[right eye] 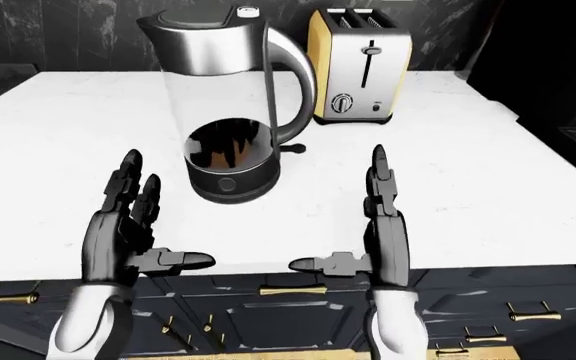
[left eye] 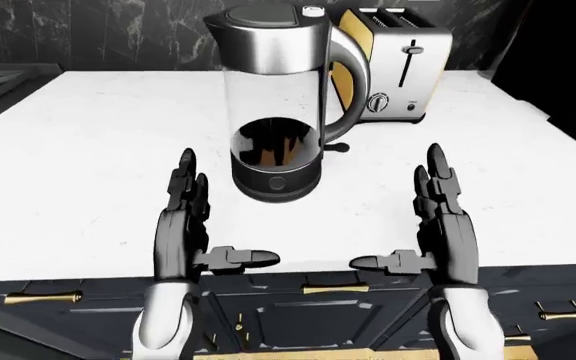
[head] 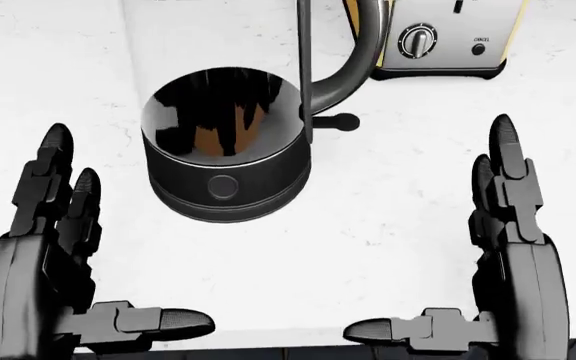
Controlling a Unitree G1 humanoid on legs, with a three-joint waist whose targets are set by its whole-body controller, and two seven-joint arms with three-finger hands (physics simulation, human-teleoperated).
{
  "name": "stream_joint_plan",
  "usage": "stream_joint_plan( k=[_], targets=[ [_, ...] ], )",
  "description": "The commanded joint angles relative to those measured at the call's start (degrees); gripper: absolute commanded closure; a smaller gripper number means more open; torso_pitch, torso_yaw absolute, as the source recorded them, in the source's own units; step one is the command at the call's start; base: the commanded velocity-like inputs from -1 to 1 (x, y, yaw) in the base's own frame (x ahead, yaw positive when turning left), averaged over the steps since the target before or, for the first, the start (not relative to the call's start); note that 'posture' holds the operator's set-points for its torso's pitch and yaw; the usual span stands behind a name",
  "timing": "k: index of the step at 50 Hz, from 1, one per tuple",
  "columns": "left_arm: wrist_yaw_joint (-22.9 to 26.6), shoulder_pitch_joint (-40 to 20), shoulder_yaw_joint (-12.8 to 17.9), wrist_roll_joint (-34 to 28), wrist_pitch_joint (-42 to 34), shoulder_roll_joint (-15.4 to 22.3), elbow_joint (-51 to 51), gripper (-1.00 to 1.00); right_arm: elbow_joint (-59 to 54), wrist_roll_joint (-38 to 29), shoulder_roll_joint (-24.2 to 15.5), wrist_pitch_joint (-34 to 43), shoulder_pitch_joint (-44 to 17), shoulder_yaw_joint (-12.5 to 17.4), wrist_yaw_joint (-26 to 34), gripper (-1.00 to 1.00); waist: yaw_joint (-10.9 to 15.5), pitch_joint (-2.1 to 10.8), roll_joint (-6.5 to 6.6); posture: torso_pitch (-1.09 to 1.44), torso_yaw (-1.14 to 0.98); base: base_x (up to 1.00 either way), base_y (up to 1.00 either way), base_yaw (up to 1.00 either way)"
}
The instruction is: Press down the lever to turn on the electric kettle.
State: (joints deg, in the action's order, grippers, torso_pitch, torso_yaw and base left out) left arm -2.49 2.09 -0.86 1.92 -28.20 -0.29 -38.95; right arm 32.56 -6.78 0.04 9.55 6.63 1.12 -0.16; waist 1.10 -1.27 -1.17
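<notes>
A glass electric kettle (left eye: 276,97) with a steel lid and a black base stands on the white counter (left eye: 88,150). Its small black lever (head: 340,122) sticks out to the right at the foot of the curved handle (left eye: 353,82). My left hand (left eye: 196,225) is open, fingers pointing up, to the lower left of the kettle base. My right hand (left eye: 430,225) is open too, to the lower right of the base and below the lever. Neither hand touches the kettle.
A steel and yellow toaster (left eye: 398,64) stands right behind the kettle at the top right. Dark cabinet drawers with brass handles (left eye: 333,289) run below the counter's near edge. A dark marble wall (left eye: 88,34) closes the top of the view.
</notes>
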Motion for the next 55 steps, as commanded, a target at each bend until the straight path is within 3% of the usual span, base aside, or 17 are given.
stream_joint_plan(
  k=[1, 7, 15, 32, 36, 46, 50, 55],
  targets=[
    [-0.18, -1.13, 0.52, -0.08, 2.24, 0.2, -3.26, -1.0, 0.39, -0.25, -0.29, 1.53, -0.23, 1.95, -0.7, -1.0, -0.15, 0.71, 0.19, 0.0, 0.0, 0.0, 0.0, 0.0],
    [-0.31, -0.99, 0.67, 0.06, 1.86, 0.19, -3.93, -1.0, 6.37, -1.37, -1.27, 9.96, -3.39, 3.29, 0.8, -1.0, -0.38, 1.37, 0.24, 0.0, 0.0, 0.0, 0.0, 0.0],
    [-0.44, -1.1, 0.72, 0.07, 1.62, 0.22, -4.18, -1.0, 10.54, -2.72, -4.27, 24.77, -13.38, 6.3, 2.82, -1.0, -0.4, 1.54, 0.44, 0.0, 0.0, 0.0, 0.0, 0.0],
    [-0.37, -0.97, 0.54, -0.09, 1.89, 0.2, -4.11, -1.0, 7.19, 1.97, -10.66, 39.3, -30.78, 11.07, -0.01, -1.0, -0.44, 1.47, 0.49, 0.0, 0.0, 0.0, 0.0, 0.0],
    [-0.38, -1.13, 0.75, -0.02, 1.73, 0.23, -4.13, -1.0, 1.43, 5.99, -11.94, 38.58, -34.4, 13.15, -3.64, -1.0, -0.42, 1.37, 0.43, 0.0, 0.0, 0.0, 0.0, 0.0],
    [-0.39, -1.0, 0.66, -0.02, 1.61, 0.21, -4.46, -1.0, -5.51, 8.19, -15.22, 40.53, -41.12, 12.1, -10.83, -1.0, -0.27, 1.12, 0.37, 0.0, 0.0, 0.0, 0.0, 0.0],
    [-0.36, -1.12, 1.06, 0.14, 1.58, 0.27, -4.41, -1.0, -9.42, 10.64, -14.47, 36.53, -43.06, 12.36, -11.56, -1.0, -0.29, 1.05, 0.35, 0.0, 0.0, 0.0, 0.0, 0.0],
    [-0.3, -1.02, 1.13, 0.2, 1.42, 0.3, -4.67, -1.0, -13.52, 11.71, -14.75, 33.82, -44.51, 10.5, -12.95, -1.0, -0.31, 1.07, 0.36, 0.0, 0.0, 0.0, 0.0, 0.0]
  ],
)
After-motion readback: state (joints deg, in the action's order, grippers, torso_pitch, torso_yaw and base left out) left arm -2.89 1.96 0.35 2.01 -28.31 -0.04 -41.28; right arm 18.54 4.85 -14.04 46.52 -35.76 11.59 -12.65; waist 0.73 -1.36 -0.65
